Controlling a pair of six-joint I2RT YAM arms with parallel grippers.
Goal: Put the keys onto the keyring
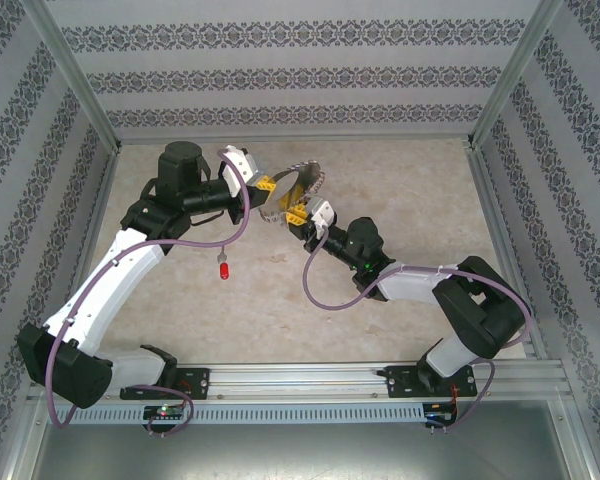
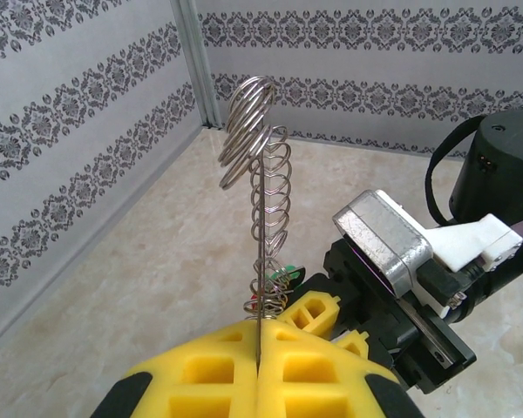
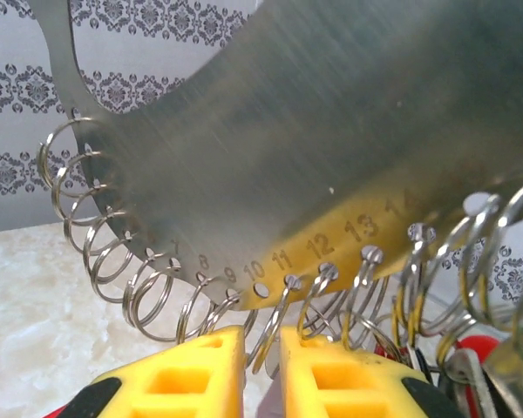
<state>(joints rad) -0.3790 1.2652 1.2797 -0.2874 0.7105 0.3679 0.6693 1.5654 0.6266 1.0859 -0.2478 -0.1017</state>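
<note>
Standing on edge over the far middle of the desk, the keyring is clamped at its left rim by the left tool. The right tool is set at its near rim, fingers narrowly apart about one small ring; whether it is gripped cannot be told. One red key is laid loose, near-left.

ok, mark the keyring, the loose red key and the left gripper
keyring (image 3: 314, 131), right wrist view, flat silver plate
red key (image 1: 223, 272), top external view, red tag
left gripper (image 2: 258, 348), left wrist view, seam between yellow fingertips
</note>
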